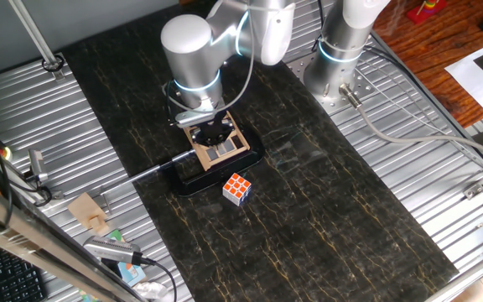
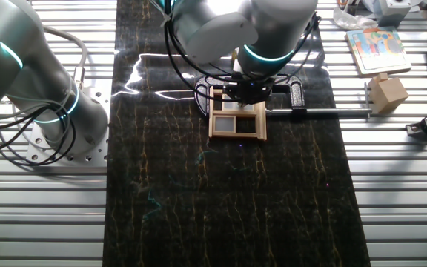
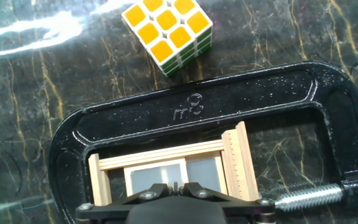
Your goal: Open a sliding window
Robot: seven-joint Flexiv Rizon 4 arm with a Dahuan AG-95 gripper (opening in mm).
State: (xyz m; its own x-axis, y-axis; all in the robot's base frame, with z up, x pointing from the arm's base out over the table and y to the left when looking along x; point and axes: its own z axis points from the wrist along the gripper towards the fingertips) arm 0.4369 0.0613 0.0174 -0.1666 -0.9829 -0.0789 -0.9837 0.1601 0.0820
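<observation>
The sliding window (image 1: 227, 148) is a small light-tan wooden frame with grey panes, held in a glossy black C-clamp base (image 1: 210, 177) on the dark mat. It also shows in the other fixed view (image 2: 237, 124) and in the hand view (image 3: 166, 163). My gripper (image 1: 215, 132) stands straight down on the window's top, over its far panes (image 2: 247, 100). In the hand view my gripper (image 3: 177, 185) has its fingers drawn close together with a thin light upright piece of the window between them. The fingertips hide where they touch.
A Rubik's cube (image 1: 237, 188) lies just in front of the clamp (image 3: 168, 30). The clamp's screw rod (image 2: 325, 113) sticks out sideways over the mat edge. A wooden block (image 2: 388, 93) and a picture book (image 2: 376, 48) lie on the ribbed metal table. The arm's base (image 2: 43, 111) stands beside the mat.
</observation>
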